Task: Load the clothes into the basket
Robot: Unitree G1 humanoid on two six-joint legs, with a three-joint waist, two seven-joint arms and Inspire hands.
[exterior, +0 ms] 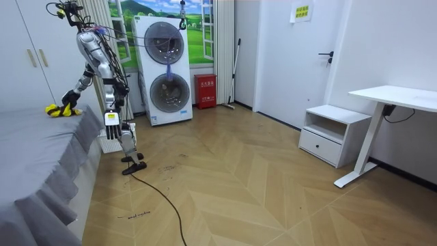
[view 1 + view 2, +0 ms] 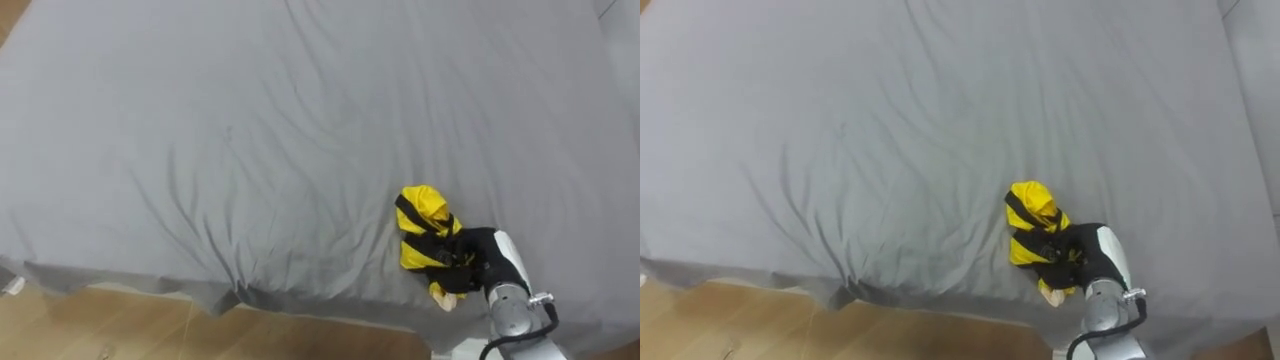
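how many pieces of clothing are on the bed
1: a yellow and black garment near the bed's near edge, gripped by the right hand. More could lie outside the view.

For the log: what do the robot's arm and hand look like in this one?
The right hand has black fingers and a smooth white shell over its back. Behind it the wrist is a silver metal cylinder with a thin dark cable looping beside it. In the room view the arm looks slim and silver-grey.
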